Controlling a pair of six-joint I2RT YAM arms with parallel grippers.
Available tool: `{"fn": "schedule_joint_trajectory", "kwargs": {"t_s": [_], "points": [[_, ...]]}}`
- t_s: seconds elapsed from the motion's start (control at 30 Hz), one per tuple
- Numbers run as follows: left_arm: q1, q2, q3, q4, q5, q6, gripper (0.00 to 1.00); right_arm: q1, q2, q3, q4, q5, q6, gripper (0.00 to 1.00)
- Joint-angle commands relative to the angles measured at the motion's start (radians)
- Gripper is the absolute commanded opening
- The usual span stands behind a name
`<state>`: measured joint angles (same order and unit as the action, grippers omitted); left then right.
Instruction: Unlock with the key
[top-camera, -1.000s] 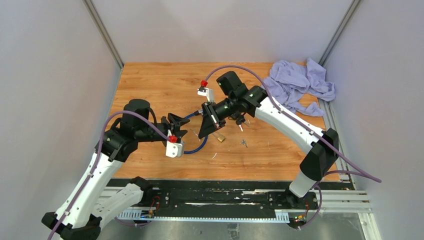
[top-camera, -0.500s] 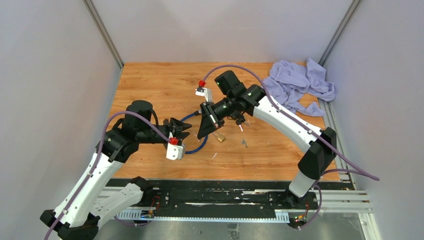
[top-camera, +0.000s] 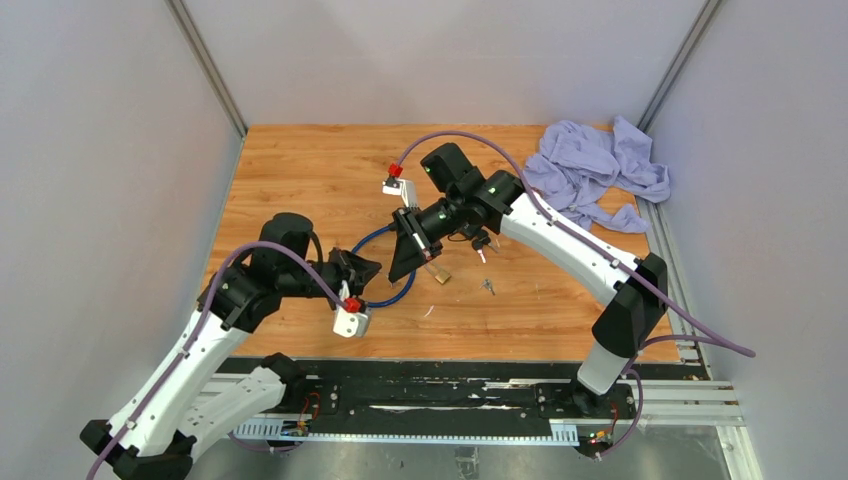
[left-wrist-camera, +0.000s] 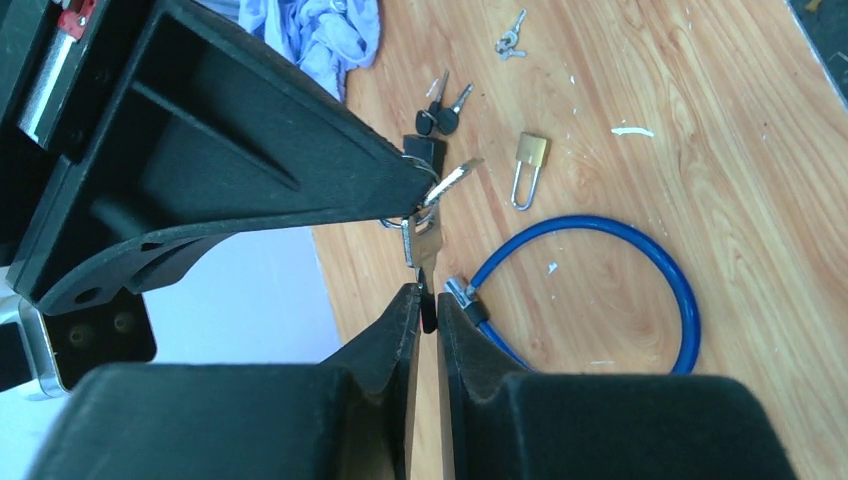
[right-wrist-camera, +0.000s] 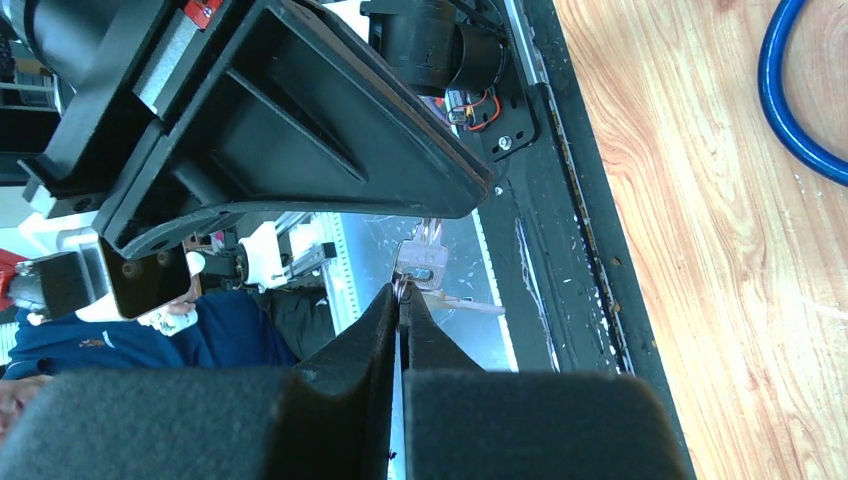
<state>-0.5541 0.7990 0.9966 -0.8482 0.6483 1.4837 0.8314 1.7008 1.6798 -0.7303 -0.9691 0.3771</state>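
Right arm shifted slightly toward 9 o'clock over the last second, tips still meeting mid-table (top-camera: 300, 170). Left arm also pulled back toward 6. Cloth (top-camera: 600, 170) heaped in the 1 o'clock corner. Blue cable lock (left-wrist-camera: 640, 240) lies looped on the table under the meeting point, metal end just beside the left fingers (left-wrist-camera: 470, 340). Right pincer (right-wrist-camera: 402, 290) clamped on the ring end of the key (left-wrist-camera: 421, 243). Left pincer (left-wrist-camera: 425, 300) nearly together, pinching the key's lower end. Key is held in the air between them. Brass padlock (left-wrist-camera: 529, 152) on the table at 3 o'clock of the tips. Black-headed keys (left-wrist-camera: 440, 118) at 2 o'clock of it, small key bunch (left-wrist-camera: 510, 42) at 4.
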Motion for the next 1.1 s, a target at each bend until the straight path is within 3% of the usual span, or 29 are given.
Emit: {"fn": "schedule_joint_trajectory", "kwargs": {"t_s": [0.0, 0.03, 0.07, 0.1, 0.17, 0.23, 0.27, 0.4, 0.5, 0.63, 0.87, 1.07], "points": [[-0.009, -0.037, -0.027, -0.002, -0.029, 0.091, 0.14, 0.013, 0.001, 0.030, -0.011, -0.020, -0.004, 0.00], [-0.009, -0.044, -0.030, -0.002, -0.031, 0.109, 0.13, 0.012, 0.002, 0.031, -0.011, -0.022, -0.004, 0.00], [-0.009, -0.050, -0.033, 0.000, -0.032, 0.171, 0.03, 0.013, 0.004, 0.033, -0.011, -0.024, -0.004, 0.01], [-0.009, -0.057, -0.039, 0.010, -0.032, 0.175, 0.01, 0.013, 0.003, 0.035, -0.012, -0.024, -0.003, 0.03], [-0.009, -0.078, -0.061, 0.067, -0.043, 0.158, 0.00, 0.013, 0.002, 0.038, -0.012, -0.020, 0.000, 0.13], [-0.009, -0.109, -0.099, 0.182, -0.066, 0.145, 0.00, 0.012, -0.001, 0.036, -0.011, -0.016, 0.005, 0.34], [-0.009, -0.126, -0.124, 0.244, -0.082, 0.142, 0.00, 0.010, -0.004, 0.036, -0.009, -0.013, 0.008, 0.40], [-0.009, -0.198, -0.228, 0.513, -0.128, 0.153, 0.00, -0.023, -0.029, 0.038, -0.008, 0.009, 0.024, 0.52], [-0.009, -0.229, -0.286, 0.669, -0.133, 0.189, 0.00, -0.091, -0.075, 0.023, 0.030, 0.018, 0.061, 0.52], [-0.009, -0.262, -0.361, 0.837, -0.097, 0.281, 0.00, -0.147, -0.134, -0.079, 0.219, 0.000, 0.187, 0.52], [-0.009, -0.266, -0.391, 0.846, -0.055, 0.524, 0.00, -0.160, -0.146, -0.118, 0.429, -0.030, 0.307, 0.49], [-0.009, -0.256, -0.388, 0.846, -0.046, 0.604, 0.00, -0.159, -0.135, -0.168, 0.622, -0.060, 0.431, 0.42]]}}
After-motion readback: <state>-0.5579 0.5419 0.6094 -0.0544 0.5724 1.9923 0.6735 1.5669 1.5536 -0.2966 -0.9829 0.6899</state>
